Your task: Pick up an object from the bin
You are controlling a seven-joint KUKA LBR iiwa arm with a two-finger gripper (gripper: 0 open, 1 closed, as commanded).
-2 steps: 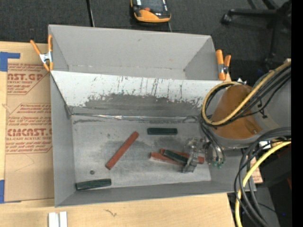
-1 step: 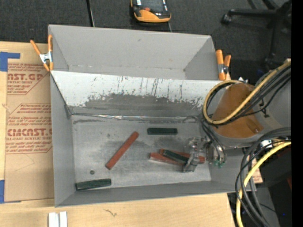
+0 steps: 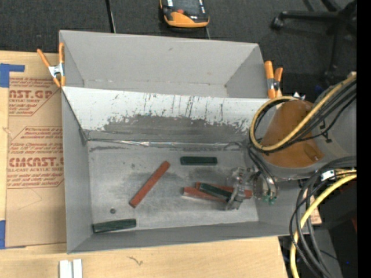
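Orange-covered and cabled, our arm (image 3: 290,141) has its gripper (image 3: 235,200) at the right end of overlapping red and dark green sticks (image 3: 203,191) on the bin's (image 3: 162,68) right floor, though whether it grips them we cannot tell.

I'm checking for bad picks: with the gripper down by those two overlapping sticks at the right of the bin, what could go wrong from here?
1. The gripper is at the end of a red stick and a dark green stick that lie against each other. It may lift both, or nudge one aside and get neither.
2. It is low and close to the right side of the bin, so a sideways move could scrape the wall.
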